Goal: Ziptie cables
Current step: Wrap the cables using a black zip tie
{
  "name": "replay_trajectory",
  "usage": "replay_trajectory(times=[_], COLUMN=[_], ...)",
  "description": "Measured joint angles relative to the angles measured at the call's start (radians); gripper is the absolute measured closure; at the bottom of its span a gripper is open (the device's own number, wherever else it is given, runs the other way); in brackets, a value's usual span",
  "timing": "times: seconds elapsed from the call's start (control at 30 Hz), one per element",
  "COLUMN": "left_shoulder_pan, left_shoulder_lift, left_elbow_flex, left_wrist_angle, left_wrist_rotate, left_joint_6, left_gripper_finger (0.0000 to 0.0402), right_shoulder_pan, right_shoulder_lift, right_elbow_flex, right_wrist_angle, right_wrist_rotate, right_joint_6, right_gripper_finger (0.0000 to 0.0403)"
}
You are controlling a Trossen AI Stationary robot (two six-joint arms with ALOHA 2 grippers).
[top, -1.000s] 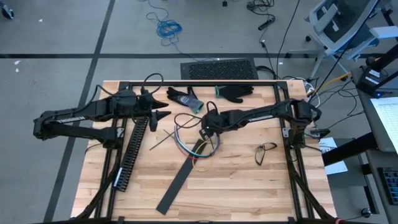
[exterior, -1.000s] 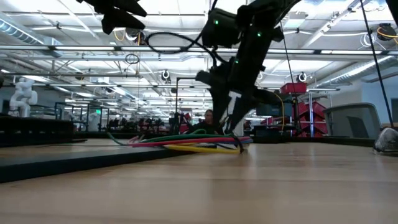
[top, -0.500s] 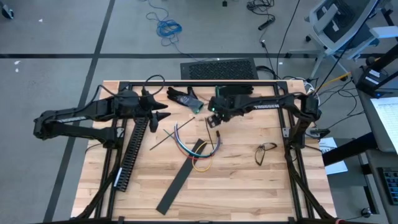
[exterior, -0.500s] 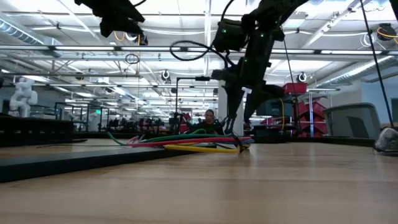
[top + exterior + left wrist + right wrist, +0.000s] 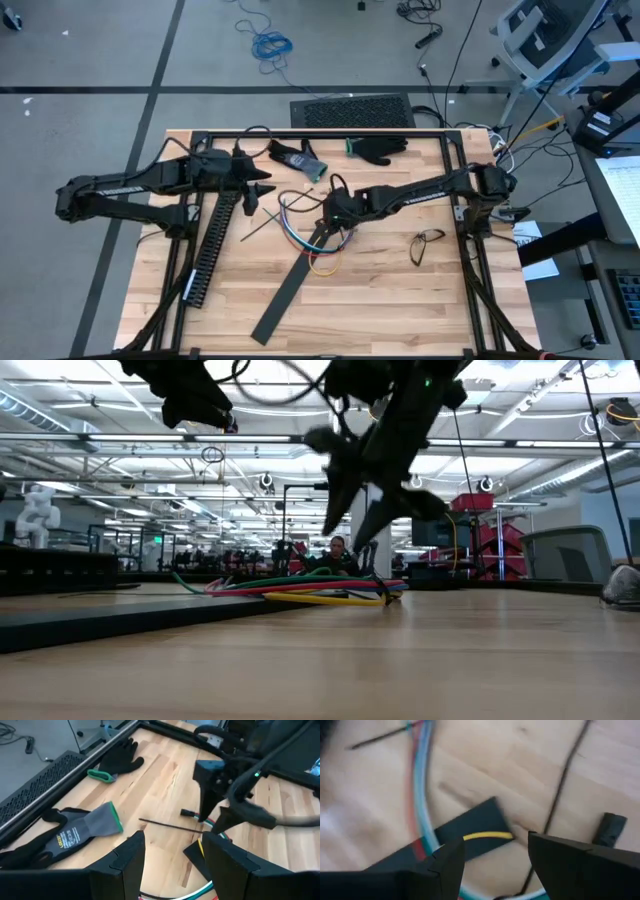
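Observation:
The cables [image 5: 296, 226], a loose bundle of red, yellow, blue and green wires, lie on the wooden table near its middle, partly over the end of a flat black strip [image 5: 288, 292]. They also show in the low view [image 5: 300, 588] and the right wrist view [image 5: 420, 780]. My right gripper [image 5: 325, 212] hangs open just above them [image 5: 350, 525], pointing steeply down, with nothing between its fingers [image 5: 495, 865]. My left gripper [image 5: 262, 187] stands open higher up, to the left of the cables, and holds nothing [image 5: 172, 865].
A long black slotted duct [image 5: 214, 246] lies along the left side. Two black gloves [image 5: 298, 158] [image 5: 379, 148] rest near the far edge. A thin black tie [image 5: 262, 225] lies left of the cables. Glasses [image 5: 428, 241] sit at the right.
My right gripper swung from over the cables toward the table's far edge, then came back over them. It now hangs about as high above them as a second ago and has turned about its wrist. The cables have stayed where they were.

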Motion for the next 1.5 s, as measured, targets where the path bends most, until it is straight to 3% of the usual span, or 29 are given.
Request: replay_trajectory(times=[0.2,0.57,0.83,1.07,1.5], left_shoulder_pan=[-0.003,-0.073,-0.086,-0.086,-0.086], left_shoulder_lift=[0.059,0.092,0.092,0.092,0.070], left_elbow_flex=[0.000,0.000,0.000,0.000,-0.001], left_wrist_angle=[0.008,0.013,0.012,0.011,0.111], left_wrist_rotate=[0.050,0.047,0.024,0.006,-0.011], left_joint_6=[-0.003,-0.028,-0.055,-0.055,-0.027], left_gripper_finger=[0.0209,0.0209,0.0209,0.0209,0.0210], right_shoulder_pan=[-0.038,-0.013,0.006,0.024,-0.012], right_shoulder_lift=[0.117,0.192,0.223,0.223,0.117], right_elbow_flex=[-0.002,0.005,0.007,0.009,0.020], right_wrist_angle=[-0.031,-0.113,-0.110,-0.109,0.011], right_wrist_rotate=[0.018,0.076,0.089,0.113,0.138], right_joint_6=[0.106,0.169,0.196,0.101,0.068], right_gripper_finger=[0.0200,0.0210,0.0275,0.0391,0.0402])
